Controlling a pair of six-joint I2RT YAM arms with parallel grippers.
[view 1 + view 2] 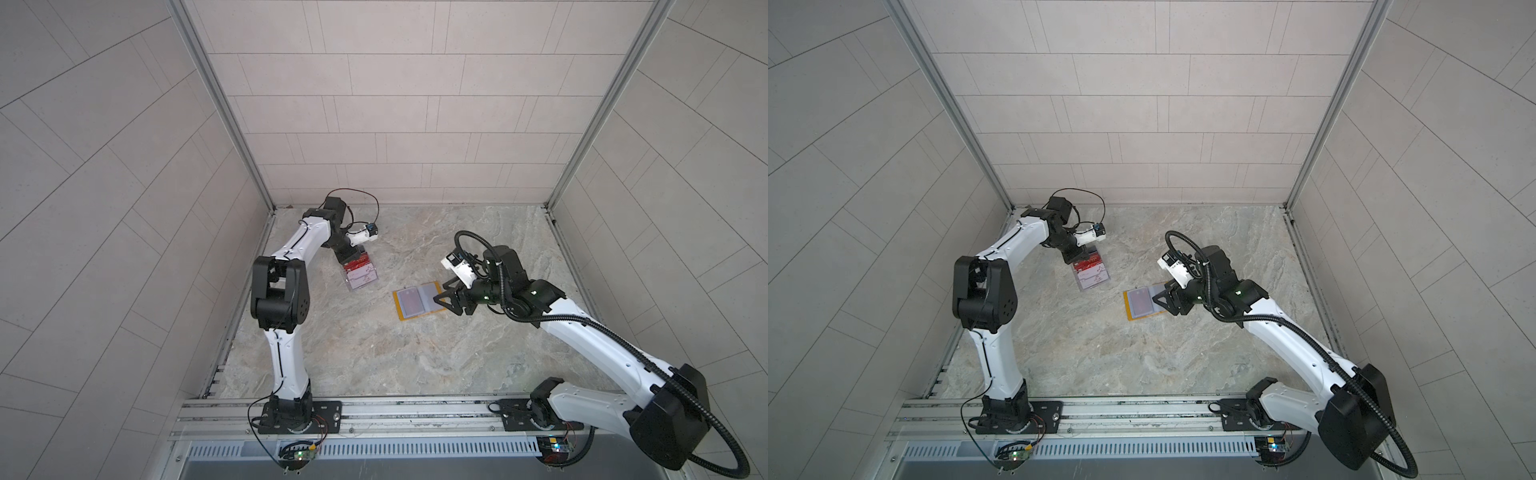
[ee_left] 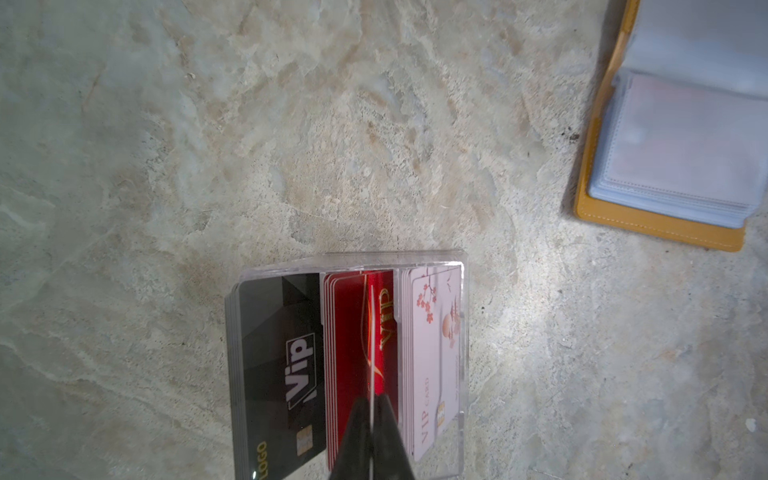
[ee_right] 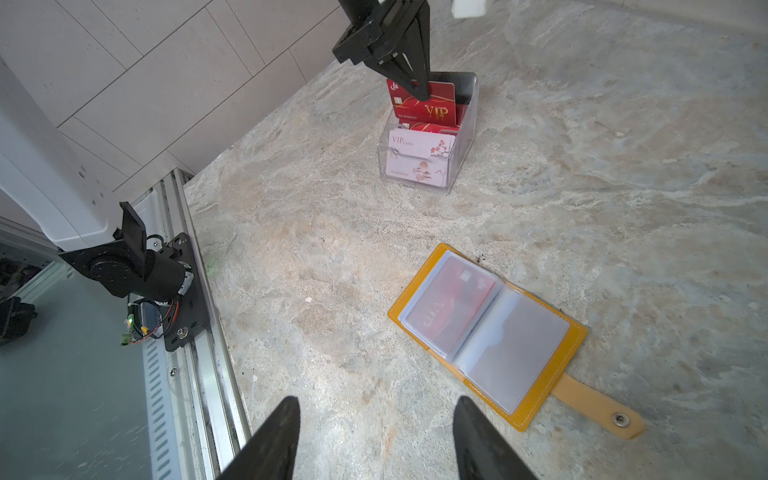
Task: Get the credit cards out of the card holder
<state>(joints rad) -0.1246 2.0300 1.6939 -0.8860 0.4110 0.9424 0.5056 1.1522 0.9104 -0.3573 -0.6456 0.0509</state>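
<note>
Logging by size. Marble tabletop (image 1: 374,353): both my arms reach over it, well apart.

Right gripper (image 3: 376,405): fingers parted, nothing between them. In both top views it hangs over the right-hand edge of the card holder (image 1: 417,303).

Left gripper (image 3: 419,93): fingers pinched tight on the held red card (image 3: 432,108), gripping its top edge. The card stands upright over the clear acrylic box (image 3: 415,185). My left wrist view shows it edge-on, a thin pale line above the middle compartment. Whether its lower edge is seated there, I cannot tell.

Card holder: open, flat, near mid-table, right of the box and clear of it. Strap tab (image 3: 598,407) lies flat on the marble, unsnapped.

Box contents: black Vip card (image 2: 278,353) stack at one end, red card stack (image 2: 349,353) in the middle, pale blossom cards (image 2: 432,332) at the other end.

Sleeved red card (image 3: 449,311): in the holder's page nearest the box, dim behind cloudy plastic. The facing page looks grey; contents not readable.
</note>
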